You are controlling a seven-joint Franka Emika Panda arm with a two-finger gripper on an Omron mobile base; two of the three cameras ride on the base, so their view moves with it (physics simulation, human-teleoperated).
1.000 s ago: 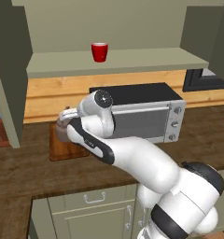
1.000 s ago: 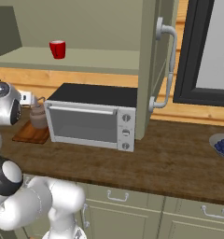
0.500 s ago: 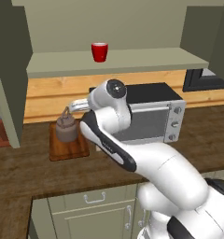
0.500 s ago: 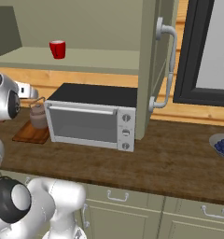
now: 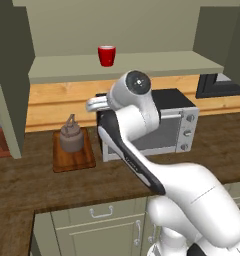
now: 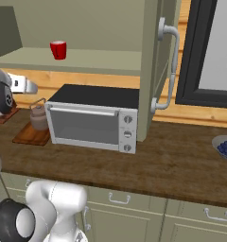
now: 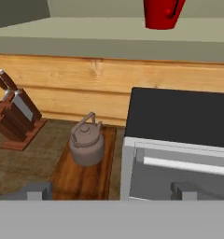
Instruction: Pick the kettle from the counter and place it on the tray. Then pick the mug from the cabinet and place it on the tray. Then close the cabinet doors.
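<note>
sage-green cabinet (image 5: pixel 117 30) hanging open above, its right door (image 6: pixel 155 71) swung out over the dark counter (image 6: pixel 181 160). toaster oven (image 6: pixel 91 118) sitting mid-counter. reddish tray (image 5: pixel 72 155) lying just left of the oven, carrying the kettle (image 5: pixel 71 136) upright. knife block (image 7: pixel 13 114) standing further left. red mug (image 5: pixel 106 55) resting on the cabinet shelf, up and right of the kettle. gripper (image 7: pixel 111 191) hanging above the oven's left end, fingers spread wide apart, gripping nothing.
</note>
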